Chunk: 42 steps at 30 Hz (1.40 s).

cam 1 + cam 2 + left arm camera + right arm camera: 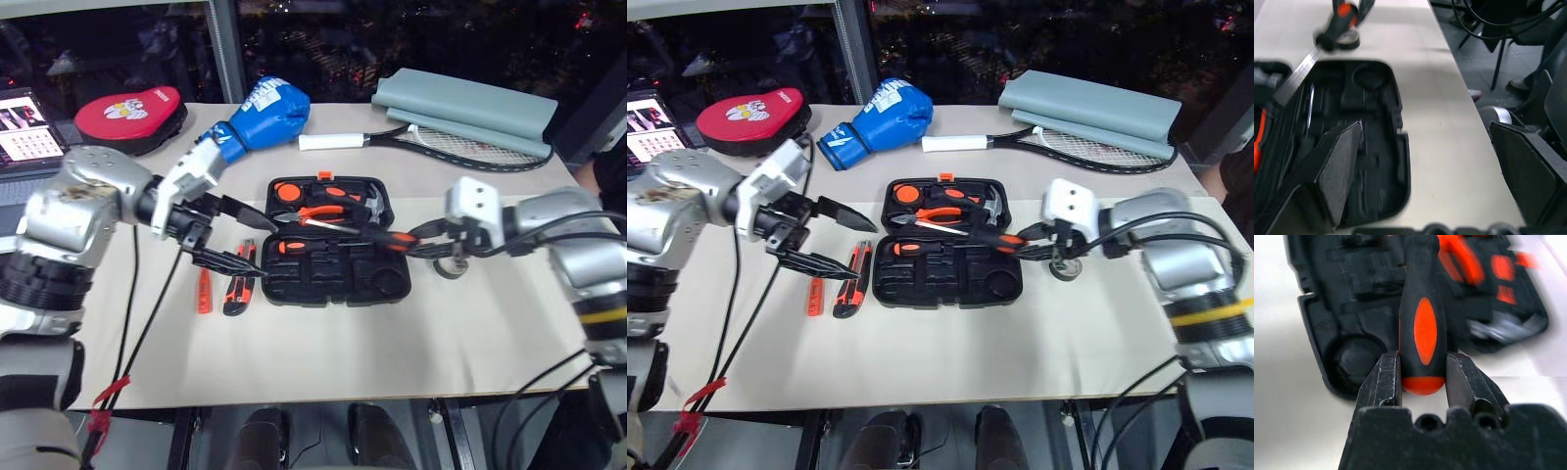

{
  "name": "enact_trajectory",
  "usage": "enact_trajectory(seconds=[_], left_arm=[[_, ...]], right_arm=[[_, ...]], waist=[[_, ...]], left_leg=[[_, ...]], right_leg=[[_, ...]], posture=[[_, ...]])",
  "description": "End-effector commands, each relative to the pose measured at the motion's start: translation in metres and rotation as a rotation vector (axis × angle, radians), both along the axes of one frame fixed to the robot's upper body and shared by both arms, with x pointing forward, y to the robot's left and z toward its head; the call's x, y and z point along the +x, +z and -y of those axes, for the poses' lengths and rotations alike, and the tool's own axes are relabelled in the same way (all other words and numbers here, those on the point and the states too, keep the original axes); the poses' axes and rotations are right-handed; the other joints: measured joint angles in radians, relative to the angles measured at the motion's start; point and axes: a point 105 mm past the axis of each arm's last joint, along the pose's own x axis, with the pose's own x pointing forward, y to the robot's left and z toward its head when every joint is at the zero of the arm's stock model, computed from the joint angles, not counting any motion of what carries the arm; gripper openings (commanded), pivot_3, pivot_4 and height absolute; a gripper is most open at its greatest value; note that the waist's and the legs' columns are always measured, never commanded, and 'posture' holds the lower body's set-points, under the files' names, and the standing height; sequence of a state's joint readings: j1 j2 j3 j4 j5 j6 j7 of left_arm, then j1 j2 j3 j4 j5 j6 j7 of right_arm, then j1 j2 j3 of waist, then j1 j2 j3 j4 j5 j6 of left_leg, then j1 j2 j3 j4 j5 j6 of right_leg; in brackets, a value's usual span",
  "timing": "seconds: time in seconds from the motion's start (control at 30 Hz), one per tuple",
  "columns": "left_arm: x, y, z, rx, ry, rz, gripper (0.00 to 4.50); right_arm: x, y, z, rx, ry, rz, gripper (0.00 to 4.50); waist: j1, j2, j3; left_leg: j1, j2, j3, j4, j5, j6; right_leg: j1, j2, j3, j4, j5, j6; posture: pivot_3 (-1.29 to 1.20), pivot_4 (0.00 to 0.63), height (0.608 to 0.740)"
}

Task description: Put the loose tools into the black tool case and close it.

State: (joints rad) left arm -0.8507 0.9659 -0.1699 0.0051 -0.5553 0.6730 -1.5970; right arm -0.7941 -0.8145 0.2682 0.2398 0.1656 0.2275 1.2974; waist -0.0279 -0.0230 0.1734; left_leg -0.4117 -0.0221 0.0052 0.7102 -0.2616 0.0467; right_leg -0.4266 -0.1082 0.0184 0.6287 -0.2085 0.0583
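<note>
Right fingers (1422, 377) grasp a screwdriver (1422, 323) by the handle end over the open tool case (333, 245) on the desk (323, 352), probably to lay it in, while the left fingers (227, 235) hang released beside it.

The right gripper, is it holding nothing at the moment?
No, the right gripper is shut on the orange-black handle of a screwdriver, held over the open black tool case.
</note>
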Motion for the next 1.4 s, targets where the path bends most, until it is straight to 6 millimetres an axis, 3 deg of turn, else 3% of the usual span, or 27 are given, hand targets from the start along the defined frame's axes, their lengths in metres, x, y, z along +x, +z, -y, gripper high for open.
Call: enact_trajectory(seconds=[0.03,0.27,0.5,0.67,0.9,1.07,1.4], left_arm=[[-0.014,0.012,0.001,0.003,0.012,0.037,4.50],[-0.014,0.023,0.005,0.006,0.021,0.085,4.50],[-0.009,0.025,0.006,0.002,0.025,0.110,4.50],[-0.009,0.018,0.008,0.011,0.019,0.101,4.50],[0.000,0.010,-0.005,0.038,0.075,0.111,4.50],[0.005,0.007,-0.009,0.034,0.106,0.118,4.50],[0.005,0.005,-0.004,0.018,0.096,0.122,4.50]], right_arm=[[0.014,0.001,-0.005,-0.028,0.039,0.044,0.95],[0.024,-0.020,0.010,-0.165,0.096,0.059,0.95],[0.035,-0.023,0.021,-0.176,0.045,0.054,0.95],[0.035,-0.026,0.011,-0.153,0.078,0.039,0.95],[0.036,-0.032,0.005,-0.172,0.105,0.053,0.95],[0.037,-0.024,0.002,-0.165,0.124,0.086,0.95],[0.037,-0.027,-0.005,-0.172,0.147,0.100,0.95]], waist=[[0.006,0.000,0.001],[0.018,0.001,0.003],[-0.003,0.001,0.004],[-0.015,0.001,0.004],[-0.021,0.001,0.004],[-0.021,0.001,0.004],[-0.021,0.001,0.004]], left_leg=[[-0.001,0.000,0.000,0.000,0.000,0.000],[-0.003,-0.001,-0.003,0.001,0.000,-0.001],[0.003,-0.001,-0.002,-0.001,0.002,-0.003],[0.005,-0.001,-0.002,-0.001,0.002,-0.003],[0.007,0.000,-0.001,-0.002,0.002,-0.004],[0.007,0.000,-0.001,-0.002,0.002,-0.004],[0.007,0.001,-0.001,-0.002,0.002,-0.004]], right_leg=[[0.000,0.000,0.000,0.001,0.000,0.000],[0.000,0.000,-0.004,0.000,0.000,0.000],[0.002,0.000,-0.002,0.001,0.000,-0.001],[0.004,0.000,-0.002,0.001,0.000,-0.001],[0.004,0.001,-0.001,0.003,0.001,-0.003],[0.004,0.002,-0.001,0.003,0.001,-0.003],[0.004,0.002,-0.001,0.003,0.001,-0.003]], posture=[[0.00,0.150,0.736],[0.00,0.150,0.736],[0.00,0.150,0.736],[0.00,0.150,0.736],[0.00,0.150,0.736],[0.00,0.150,0.736],[0.00,0.150,0.736]])
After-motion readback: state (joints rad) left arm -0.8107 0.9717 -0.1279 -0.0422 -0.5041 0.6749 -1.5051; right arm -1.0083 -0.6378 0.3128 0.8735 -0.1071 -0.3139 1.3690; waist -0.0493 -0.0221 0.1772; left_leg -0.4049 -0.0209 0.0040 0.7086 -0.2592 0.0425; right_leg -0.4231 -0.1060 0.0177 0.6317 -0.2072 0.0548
